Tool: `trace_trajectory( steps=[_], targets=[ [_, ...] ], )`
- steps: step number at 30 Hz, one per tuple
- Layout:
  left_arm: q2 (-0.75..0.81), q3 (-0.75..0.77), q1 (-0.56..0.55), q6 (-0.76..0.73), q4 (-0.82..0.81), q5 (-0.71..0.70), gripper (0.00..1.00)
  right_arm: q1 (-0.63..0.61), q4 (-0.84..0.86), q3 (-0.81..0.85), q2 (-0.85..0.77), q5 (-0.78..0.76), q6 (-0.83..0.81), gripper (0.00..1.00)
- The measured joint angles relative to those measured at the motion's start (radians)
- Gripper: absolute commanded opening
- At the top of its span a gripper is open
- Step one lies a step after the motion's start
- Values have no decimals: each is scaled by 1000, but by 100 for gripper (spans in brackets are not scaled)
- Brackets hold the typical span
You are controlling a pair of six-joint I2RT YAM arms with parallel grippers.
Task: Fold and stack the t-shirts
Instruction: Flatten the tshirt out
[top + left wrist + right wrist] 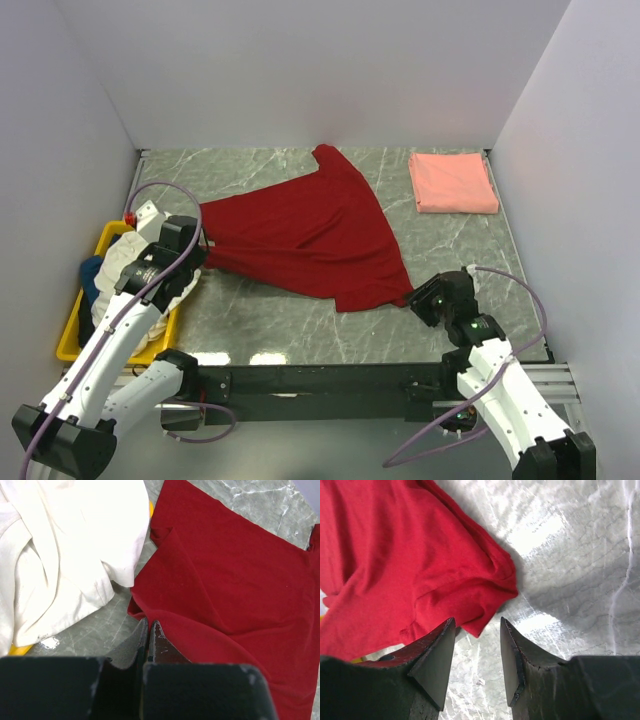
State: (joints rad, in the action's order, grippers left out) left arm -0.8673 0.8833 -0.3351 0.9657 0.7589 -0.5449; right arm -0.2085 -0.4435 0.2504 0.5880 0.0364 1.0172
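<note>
A dark red t-shirt [310,235] lies spread and rumpled across the middle of the marble table. My left gripper [203,245] is at its left edge, and its jaws are shut on the cloth [235,580] at the fingertips [149,623]. At the shirt's near right corner [485,615], my right gripper [418,298] stands open. That corner lies just ahead of the tips [477,622], with bare table between the fingers. A salmon-pink t-shirt [452,182] lies folded at the back right. A cream-white t-shirt [60,545] and a blue one [90,275] sit in the bin.
A yellow plastic bin [70,335] stands at the left edge of the table, beside the left arm, with the cream cloth spilling over its rim. White walls enclose the table on three sides. A black rail [330,380] runs along the near edge.
</note>
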Motion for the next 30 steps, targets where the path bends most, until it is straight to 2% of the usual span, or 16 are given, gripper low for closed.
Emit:
trace_trajectory(
  steps=[7, 14, 17, 18, 19, 21, 27, 30],
  targets=[
    [0, -5, 1, -3, -9, 11, 0, 6, -11, -2, -29, -13, 0, 49],
    [0, -14, 2, -3, -15, 22, 0, 6, 70, -51, 83, 9, 13, 45],
    [0, -14, 4, -4, -15, 25, 0, 10, 111, -51, 126, 8, 13, 31],
    [0, -14, 5, -4, -15, 25, 0, 11, 122, -50, 138, 8, 13, 24],
    [0, -14, 5, -4, -15, 25, 0, 13, 132, -45, 153, 7, 10, 10],
    [0, -14, 5, -8, -15, 26, 0, 19, 140, -32, 177, 3, 10, 0],
    [0, 27, 5, -33, -9, 32, 0, 43, 120, 164, 200, 1, -44, 0],
    [-1, 137, 5, -56, 2, 33, 0, 46, 106, 331, 185, -14, -82, 0]
  ],
)
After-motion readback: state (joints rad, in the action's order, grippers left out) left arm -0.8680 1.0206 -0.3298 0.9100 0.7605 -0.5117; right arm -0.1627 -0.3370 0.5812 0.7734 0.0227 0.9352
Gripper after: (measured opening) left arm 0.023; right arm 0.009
